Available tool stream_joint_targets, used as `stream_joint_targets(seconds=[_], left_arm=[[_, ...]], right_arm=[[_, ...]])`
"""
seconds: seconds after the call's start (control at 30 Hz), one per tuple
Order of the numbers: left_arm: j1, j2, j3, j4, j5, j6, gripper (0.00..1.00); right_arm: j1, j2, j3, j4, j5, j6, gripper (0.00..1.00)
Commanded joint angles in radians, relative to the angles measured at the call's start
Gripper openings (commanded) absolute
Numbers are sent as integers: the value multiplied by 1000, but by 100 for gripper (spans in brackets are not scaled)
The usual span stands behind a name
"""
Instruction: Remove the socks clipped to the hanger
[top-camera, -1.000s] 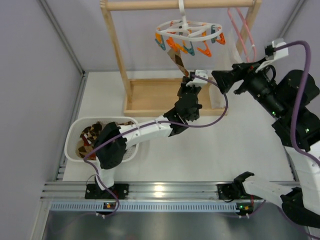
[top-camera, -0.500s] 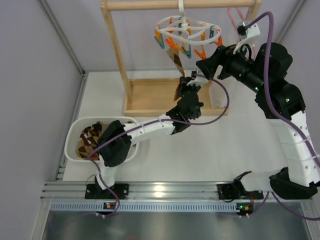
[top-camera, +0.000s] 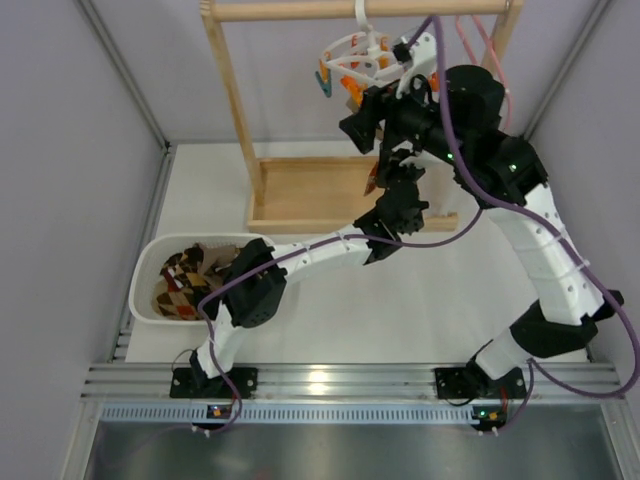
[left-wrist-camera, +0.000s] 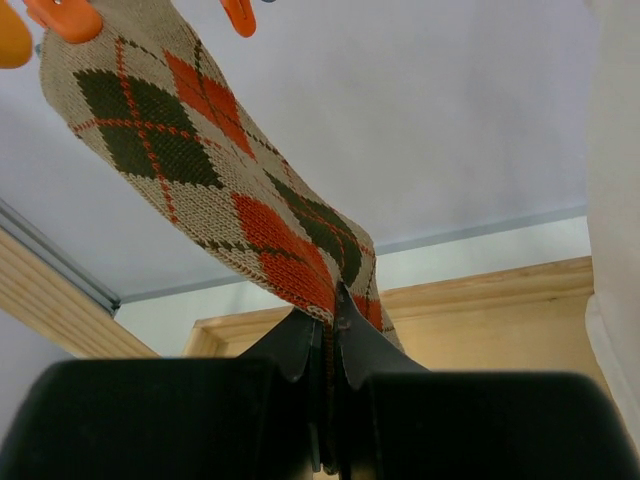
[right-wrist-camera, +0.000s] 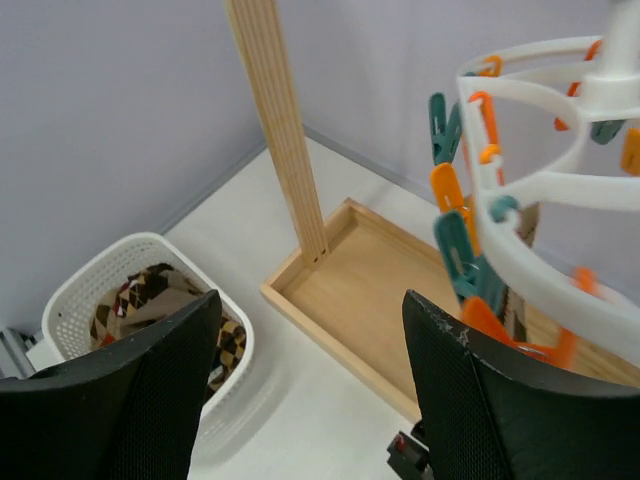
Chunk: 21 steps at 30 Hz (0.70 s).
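Right claw (right-wrist-camera: 308, 300) newly beside hanger (right-wrist-camera: 545, 190)

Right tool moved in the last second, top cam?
Yes. The right tool has swung left, toward the rack post. It started out right of the hanger and is now close beside it.

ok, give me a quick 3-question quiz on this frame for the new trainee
1. True or false: the left gripper is shut on the lower end of the hanging sock.
2. The right gripper is: A) shut on a clothespin, B) open, near the hanger, C) out of view.
3. Fill in: a pile of argyle socks lies in the white ____.
Key: 1 true; 2 B; 3 basket.
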<state>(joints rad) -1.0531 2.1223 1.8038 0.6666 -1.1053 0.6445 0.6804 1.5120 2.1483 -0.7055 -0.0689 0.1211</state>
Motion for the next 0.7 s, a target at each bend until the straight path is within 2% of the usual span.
stream_joint_targets(seconds=[0.0,0.17,0.23,0.33,0.67], left_arm=[[-16,11,34,25,13,32,0],[-8,-4,-11,24,22,9,0],[2,-16,-43,24,24,-12,0],[19,-47,-101,24,42,-55,0],[84,-171,-262,16,111,-204,0]], right_arm=[[59,86,85,-35,104,-80,70],[58,152,149,21,181,-146,67],[36,191,211,18,175,-143,65],[-17,201,219,49,167,-138,63],[-214,203,163,110,-14,3,62]])
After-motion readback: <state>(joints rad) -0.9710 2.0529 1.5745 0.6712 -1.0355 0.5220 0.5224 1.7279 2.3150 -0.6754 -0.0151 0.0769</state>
